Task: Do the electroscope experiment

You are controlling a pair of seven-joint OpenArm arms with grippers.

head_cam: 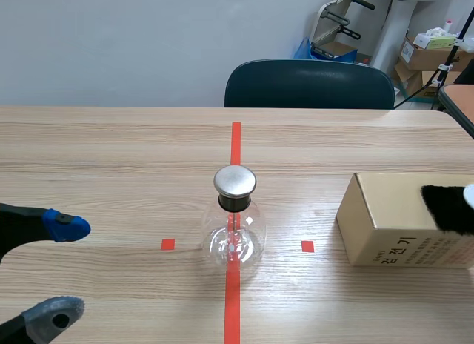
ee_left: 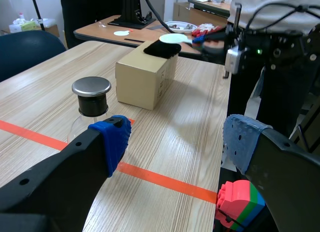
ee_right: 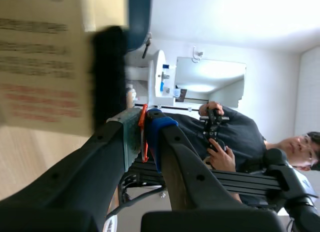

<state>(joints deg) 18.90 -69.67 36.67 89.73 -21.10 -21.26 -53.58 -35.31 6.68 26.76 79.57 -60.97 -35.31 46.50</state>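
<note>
An electroscope flask (head_cam: 235, 233), topped by a metal cap (head_cam: 235, 181), is standing mid-counter (head_cam: 111, 159) on the tape line (head_cam: 235, 140), its contents too faint to make out through the glass. To its right a cardboard box (head_cam: 385, 218) is sitting near the counter's right edge, its near face showing Korean print reading "검전기"; a black fur pad (head_cam: 448, 207) is lying on top. The right end effector (ee_right: 143, 132) is clamping a thin red handle (ee_right: 144, 117) beside the fur. The left end effector (head_cam: 67, 268) is hanging released at the near left, well apart from the flask, wood counter lying between them.
</note>
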